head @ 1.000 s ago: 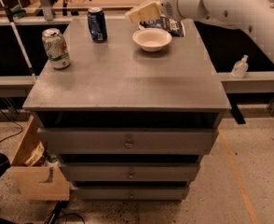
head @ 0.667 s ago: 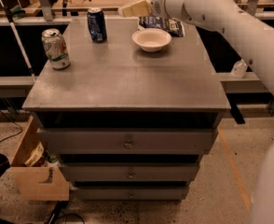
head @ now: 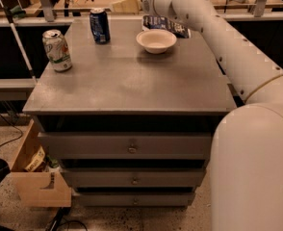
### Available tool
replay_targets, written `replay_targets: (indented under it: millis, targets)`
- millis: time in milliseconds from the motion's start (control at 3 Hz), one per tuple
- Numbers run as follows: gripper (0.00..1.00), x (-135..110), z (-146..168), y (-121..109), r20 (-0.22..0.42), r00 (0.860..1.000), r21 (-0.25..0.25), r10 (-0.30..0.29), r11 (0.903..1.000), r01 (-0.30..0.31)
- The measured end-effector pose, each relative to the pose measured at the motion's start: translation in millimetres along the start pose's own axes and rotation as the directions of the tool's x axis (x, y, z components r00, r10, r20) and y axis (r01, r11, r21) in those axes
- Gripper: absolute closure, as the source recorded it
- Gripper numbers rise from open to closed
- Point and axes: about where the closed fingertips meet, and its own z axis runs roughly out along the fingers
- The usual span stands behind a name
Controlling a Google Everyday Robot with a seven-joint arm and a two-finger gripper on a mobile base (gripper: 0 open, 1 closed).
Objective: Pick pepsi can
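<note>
End effector sits at the far edge of the grey worktop, raised well above the surface, its pale tan tip pointing left. Whether it is clenched or released: cannot tell from this view; nothing is seen held in it. The white arm runs from it back to the right and down to the bulky base in the near right corner. The pepsi can stands upright on the worktop just left of the end effector and a little nearer the camera, close to the tip but apart from it, a gap showing between them. It is dark blue with a silver top. The white-and-green can is further left of the end effector and nearer the camera again, upright by the left edge and well apart from the pepsi can. The white bowl is right of the end effector and nearer the camera, open side up, under the arm's forward section. A dark blue packet lies flat just behind the bowl, below the arm. Under the worktop, the cabinet shows three drawer fronts, all shut. A cardboard box is on the floor at the cabinet's lower left.
</note>
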Motion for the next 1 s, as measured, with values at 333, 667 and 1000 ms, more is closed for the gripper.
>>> replay_targets:
  millis: [333,667,1000]
  targets:
    - [0.00,7.1,28.3,21.0,0.005,1.000,-0.069,0.031,0.9972,-0.031]
    - [0.00,16.9,50.4,45.8,0.001,0.997,-0.118,0.079,0.9899,-0.078]
    - [0.00,32.8,67.3,69.4,-0.018,0.992,-0.142,0.122,0.9822,-0.123]
